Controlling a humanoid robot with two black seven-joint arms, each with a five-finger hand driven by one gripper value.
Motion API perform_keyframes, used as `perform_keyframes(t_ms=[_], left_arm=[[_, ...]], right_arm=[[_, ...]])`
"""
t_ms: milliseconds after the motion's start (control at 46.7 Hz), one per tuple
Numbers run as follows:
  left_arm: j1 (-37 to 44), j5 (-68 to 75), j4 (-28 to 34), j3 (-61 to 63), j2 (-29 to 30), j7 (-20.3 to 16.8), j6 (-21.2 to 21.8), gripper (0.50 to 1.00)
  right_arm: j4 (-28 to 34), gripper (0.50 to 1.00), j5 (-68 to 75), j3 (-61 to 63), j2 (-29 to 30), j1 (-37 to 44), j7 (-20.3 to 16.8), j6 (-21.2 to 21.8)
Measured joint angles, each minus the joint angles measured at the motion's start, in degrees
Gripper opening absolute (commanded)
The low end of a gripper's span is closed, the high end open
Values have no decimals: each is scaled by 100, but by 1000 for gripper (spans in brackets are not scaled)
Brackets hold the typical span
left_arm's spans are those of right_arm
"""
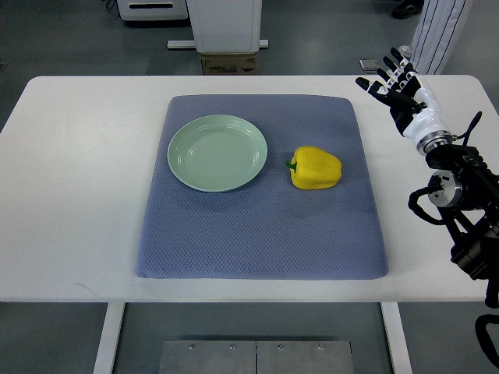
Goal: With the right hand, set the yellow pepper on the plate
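Here, a white table (70,195) fills most of the top view, its near edge running across the bottom of the scene above two grey floor panels (256,357). Centred on it lies a blue-grey quilted mat (257,234), laid flat and nearly square, reaching almost from the table's far edge to its near one. On the mat's far left part sits a pale green plate (217,153), round and bare, wholly within the mat's borders. Just to its right, apart from the rim by a narrow strip of mat, the yellow pepper (316,168) lies on its side, its green stem pointing left toward the plate. The robot's right arm enters from the right edge, black joints and cables showing over the table's right side, and its right hand (401,93) hovers above the far right corner of the table, well apart from the pepper and off the mat. The black-and-white fingers (380,82) are spread and extended toward the far left, holding nothing. Beyond the table, a white cabinet base (228,27) stands on the grey floor.
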Motion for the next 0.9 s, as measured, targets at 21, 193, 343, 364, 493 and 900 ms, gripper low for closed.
perform_keyframes(t_ms=[21,193,343,364,493,900], left_arm=[[0,-1,4,-4,0,0,2,1000],[0,-3,11,-9,0,0,11,1000],[0,-3,5,-2,0,0,11,1000],[-1,-3,4,-2,0,0,11,1000],[1,-3,8,0,0,0,10,1000],[0,-2,9,1,0,0,7,1000]], right_arm=[[0,1000,0,0,-5,-1,0,1],[0,1000,0,-1,-55,-7,1,2],[0,1000,0,-22,-62,-7,1,2],[0,1000,0,-42,-67,-7,0,3],[0,1000,6,-141,-76,-6,7,3],[2,1000,17,-155,-83,-17,9,3]])
